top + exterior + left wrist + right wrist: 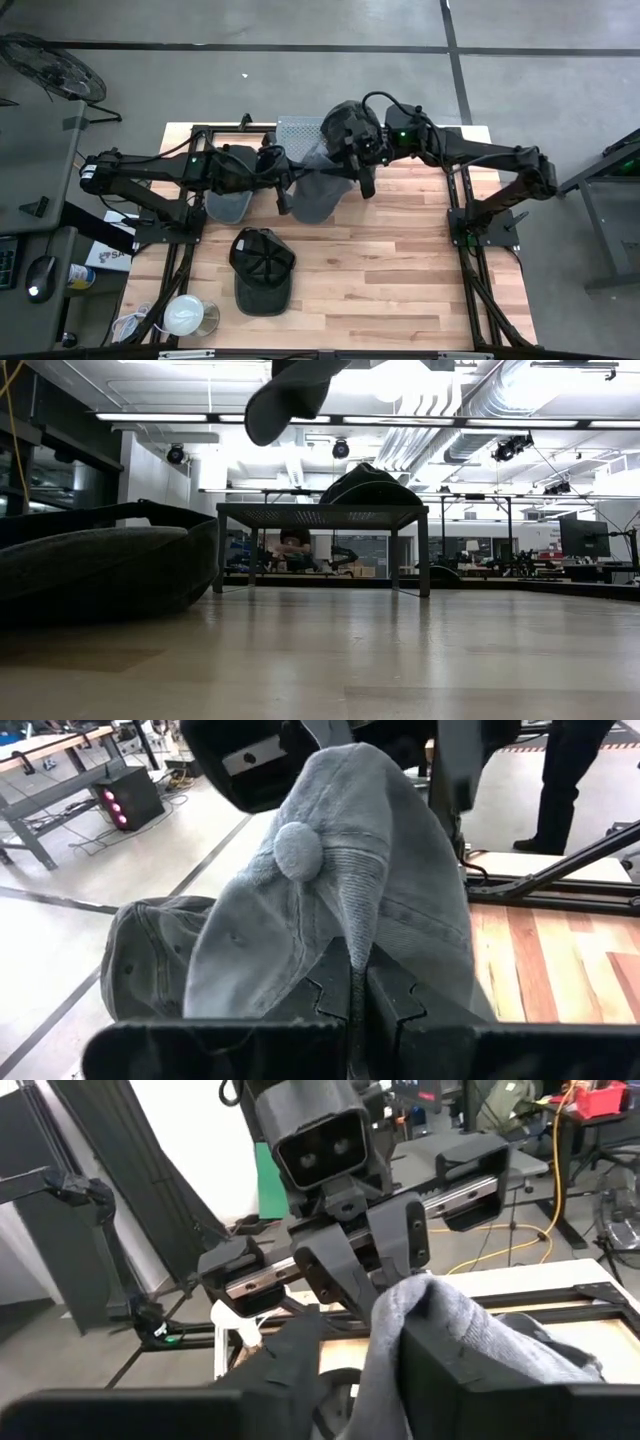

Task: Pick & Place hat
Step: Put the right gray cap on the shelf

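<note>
Between both arms above the table, grey hat (390, 880) pinched in closed left claw (352, 995), right claw (345, 1350) part-open around it.

A faded grey fabric cap with a matching button on its crown (330, 890) is hanging between two dark arms. A black fabric cap (261, 270) is lying on the pale wooden plank table (400, 280), whose boards are showing light and reddish stripes. A perforated grey metal stand (297, 131) is sitting at the far edge.

Grey concrete floor (300, 80), wood tabletop (400, 270), ceiling strip lights (180, 417).
</note>
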Controlling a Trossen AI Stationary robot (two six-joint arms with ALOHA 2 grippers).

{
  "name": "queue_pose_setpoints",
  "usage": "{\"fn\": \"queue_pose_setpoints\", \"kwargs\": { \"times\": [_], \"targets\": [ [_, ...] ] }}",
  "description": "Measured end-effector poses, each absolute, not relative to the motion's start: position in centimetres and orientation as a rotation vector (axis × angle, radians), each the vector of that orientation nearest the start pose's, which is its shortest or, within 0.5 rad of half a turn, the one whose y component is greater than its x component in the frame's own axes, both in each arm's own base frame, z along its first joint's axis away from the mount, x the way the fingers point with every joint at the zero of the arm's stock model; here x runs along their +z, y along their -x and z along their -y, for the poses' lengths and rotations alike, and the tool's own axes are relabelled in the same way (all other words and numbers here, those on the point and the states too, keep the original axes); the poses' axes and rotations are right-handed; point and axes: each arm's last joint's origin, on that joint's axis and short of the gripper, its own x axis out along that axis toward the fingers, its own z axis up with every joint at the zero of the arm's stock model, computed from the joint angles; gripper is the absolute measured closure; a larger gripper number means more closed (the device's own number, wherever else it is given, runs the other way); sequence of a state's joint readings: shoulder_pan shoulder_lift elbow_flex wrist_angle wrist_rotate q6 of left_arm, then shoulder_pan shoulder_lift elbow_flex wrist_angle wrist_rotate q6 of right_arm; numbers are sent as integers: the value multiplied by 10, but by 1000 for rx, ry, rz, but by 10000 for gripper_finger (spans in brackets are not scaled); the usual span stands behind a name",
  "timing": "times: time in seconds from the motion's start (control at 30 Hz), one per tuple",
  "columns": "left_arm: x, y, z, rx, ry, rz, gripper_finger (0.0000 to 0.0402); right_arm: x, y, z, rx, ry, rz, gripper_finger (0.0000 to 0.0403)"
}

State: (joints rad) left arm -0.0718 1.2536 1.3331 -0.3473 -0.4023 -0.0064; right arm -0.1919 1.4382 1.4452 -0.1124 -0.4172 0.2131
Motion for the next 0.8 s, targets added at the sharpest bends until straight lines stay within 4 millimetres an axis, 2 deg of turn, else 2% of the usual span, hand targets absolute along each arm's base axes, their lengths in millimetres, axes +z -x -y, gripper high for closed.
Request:
{"fn": "queue_pose_setpoints", "kwargs": {
  "times": [0.17,0.3,0.63,0.8],
  "targets": [
    [411,-265,8,336,-41,-246,401,423,-311,53,171,-240,-119,238],
    [412,-263,7,364,-34,-247,401,429,-301,54,125,-229,-112,217],
    [418,-251,3,502,24,-213,402,436,-264,55,-79,-192,-203,212],
    [423,-242,-1,642,61,-255,402,437,-243,54,-210,-190,-272,212]
  ]
}}
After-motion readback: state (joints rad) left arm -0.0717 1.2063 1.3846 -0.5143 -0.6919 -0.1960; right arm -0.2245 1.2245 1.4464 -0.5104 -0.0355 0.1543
